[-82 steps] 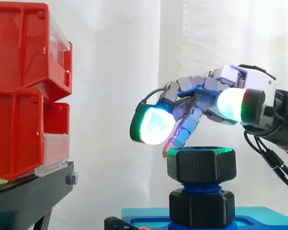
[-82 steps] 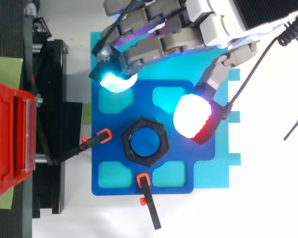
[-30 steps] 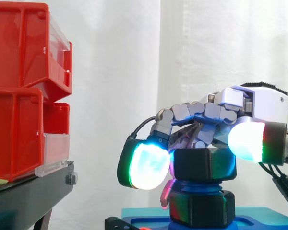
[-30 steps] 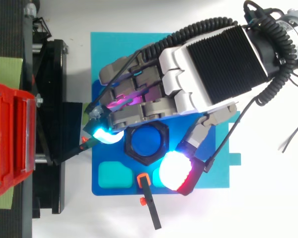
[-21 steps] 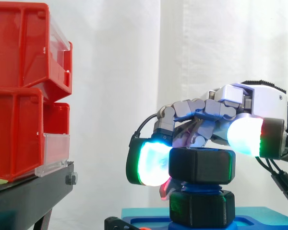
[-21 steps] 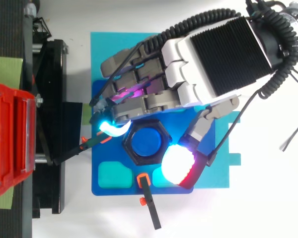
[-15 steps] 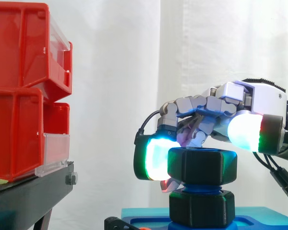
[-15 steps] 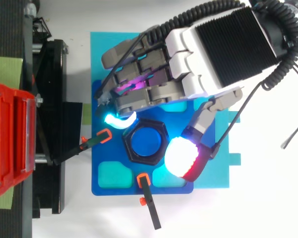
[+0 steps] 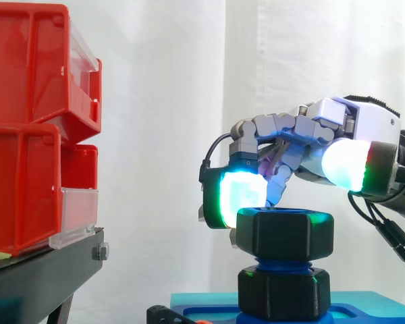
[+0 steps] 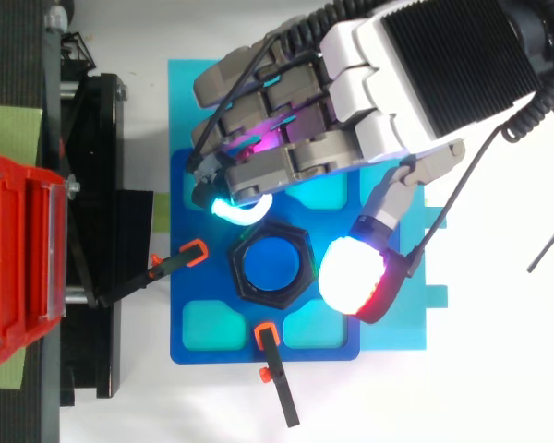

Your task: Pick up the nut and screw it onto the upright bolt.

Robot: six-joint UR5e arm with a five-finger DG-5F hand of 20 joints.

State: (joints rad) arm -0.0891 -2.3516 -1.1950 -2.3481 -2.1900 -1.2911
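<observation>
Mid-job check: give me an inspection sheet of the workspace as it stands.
surface: white table, cyan plate, blue fixture on it.
job's things: black nut sits at the top of the upright blue bolt; second black hex piece below it.
clutter: two black clamps with orange tips at the fixture's edges.
hand: over the nut; grip cannot be told.
cables: black ones along the hand and arm, one coiled.
surroundings: red bins on a black stand, white curtain.
</observation>
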